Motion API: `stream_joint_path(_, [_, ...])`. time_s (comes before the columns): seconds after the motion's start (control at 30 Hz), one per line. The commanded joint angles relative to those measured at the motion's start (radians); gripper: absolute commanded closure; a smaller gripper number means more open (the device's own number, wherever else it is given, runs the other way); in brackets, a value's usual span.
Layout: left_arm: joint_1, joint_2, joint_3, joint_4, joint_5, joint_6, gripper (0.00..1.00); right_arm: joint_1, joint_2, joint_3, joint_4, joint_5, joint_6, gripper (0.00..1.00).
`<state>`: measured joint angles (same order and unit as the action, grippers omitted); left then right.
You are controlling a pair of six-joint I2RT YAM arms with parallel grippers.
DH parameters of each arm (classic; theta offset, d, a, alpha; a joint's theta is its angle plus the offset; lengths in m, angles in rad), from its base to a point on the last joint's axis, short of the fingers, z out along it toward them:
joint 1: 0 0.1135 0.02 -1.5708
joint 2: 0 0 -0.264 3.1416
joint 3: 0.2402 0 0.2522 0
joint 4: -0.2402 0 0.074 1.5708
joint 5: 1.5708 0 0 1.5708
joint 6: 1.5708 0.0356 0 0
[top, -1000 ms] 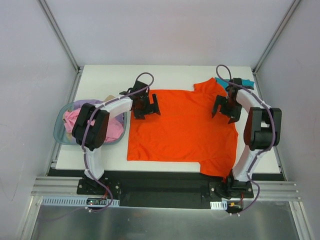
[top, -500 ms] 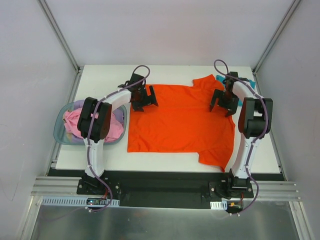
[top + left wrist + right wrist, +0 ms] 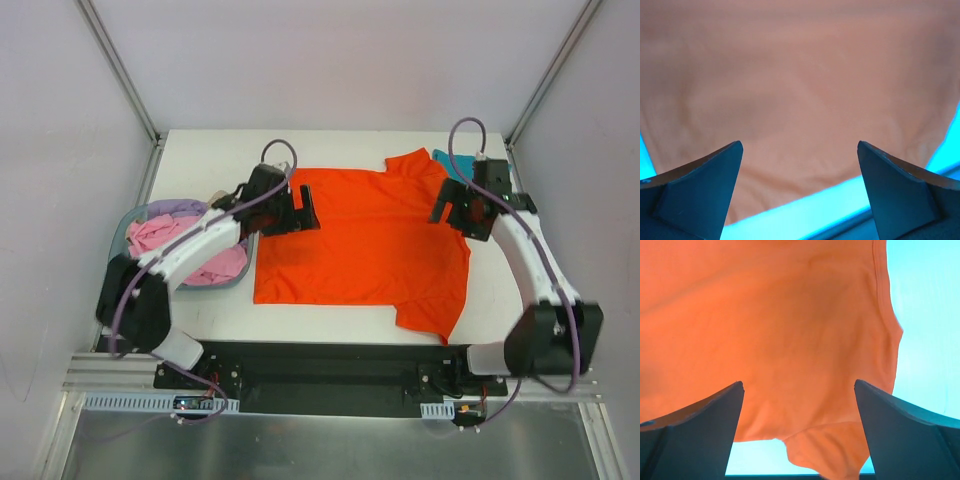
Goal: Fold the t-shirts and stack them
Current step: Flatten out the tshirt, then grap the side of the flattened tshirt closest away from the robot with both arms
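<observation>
The large orange-red t-shirt [image 3: 360, 245] lies spread flat on the white table [image 3: 200, 160], with one sleeve at the far right and another at the near right. My left gripper [image 3: 300, 210] is open and empty over the shirt's far left edge; the left wrist view [image 3: 800, 145] shows cloth [image 3: 800, 75] between the fingers. My right gripper [image 3: 452, 212] is open and empty over the shirt's right edge [image 3: 799, 383], between the two sleeves. A teal t-shirt [image 3: 447, 162] lies at the far right, mostly hidden by the right arm.
A translucent blue basket [image 3: 118, 238] stands at the table's left edge, holding a pink shirt [image 3: 150, 235] and a lavender one [image 3: 178, 208]. The left arm crosses over the basket. Frame posts rise at both far corners.
The shirt slid a little toward the far side, then stayed put. Both arms swung their elbows outward, and both grippers rose, still open.
</observation>
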<state>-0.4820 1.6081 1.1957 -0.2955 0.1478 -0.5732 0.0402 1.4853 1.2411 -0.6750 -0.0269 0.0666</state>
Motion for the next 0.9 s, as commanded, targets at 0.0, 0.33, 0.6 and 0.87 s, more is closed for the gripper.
stream_joint_path(0.0, [-0.122,-0.293,-0.258,-0.036,-0.134,-0.103,0.01,-0.002,-0.265,-0.205,0.109,-0.054,0.085,0.03])
stream_joint_path(0.33, [-0.178,-0.733,-0.662,-0.151,-0.195,-0.365,0.01,-0.005,-0.494,-0.405,0.100,-0.074,0.044,0.03])
stream_joint_path(0.6, [-0.178,-0.789,-0.759,-0.229,-0.376,-0.554,0.10,-0.005,-0.542,-0.425,0.088,-0.021,0.048,0.03])
stream_joint_path(0.87, [-0.178,-0.662,-0.710,-0.228,-0.502,-0.643,0.34,-0.005,-0.534,-0.431,0.095,-0.016,0.044,0.03])
